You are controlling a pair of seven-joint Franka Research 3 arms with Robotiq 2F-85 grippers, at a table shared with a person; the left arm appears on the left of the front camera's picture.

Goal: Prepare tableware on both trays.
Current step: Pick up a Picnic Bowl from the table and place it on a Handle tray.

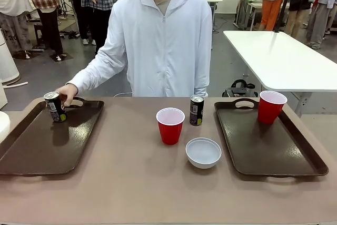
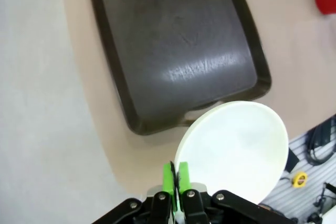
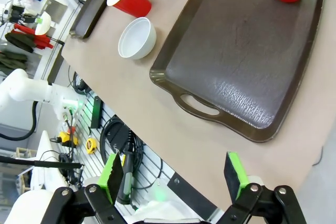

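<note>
My left gripper (image 2: 176, 176) is shut on the rim of a white bowl (image 2: 233, 150), held above the table just off the near end of the left tray (image 2: 178, 51). At that tray's far end a person's hand (image 1: 67, 93) holds a dark can (image 1: 55, 107) upright on the tray. A red cup (image 1: 170, 125), a second can (image 1: 196, 110) and another white bowl (image 1: 203, 152) stand on the table between the trays. The right tray (image 1: 263, 151) carries a red cup (image 1: 271, 106) in its far corner. My right gripper (image 3: 174, 177) hangs open off the table's edge near that tray (image 3: 247, 40).
The person in a white hooded jacket stands at the far side of the table. Cables and tools lie on a slotted surface below the table edge (image 3: 121, 145). A white table (image 1: 284, 59) stands behind on the right, with people farther back.
</note>
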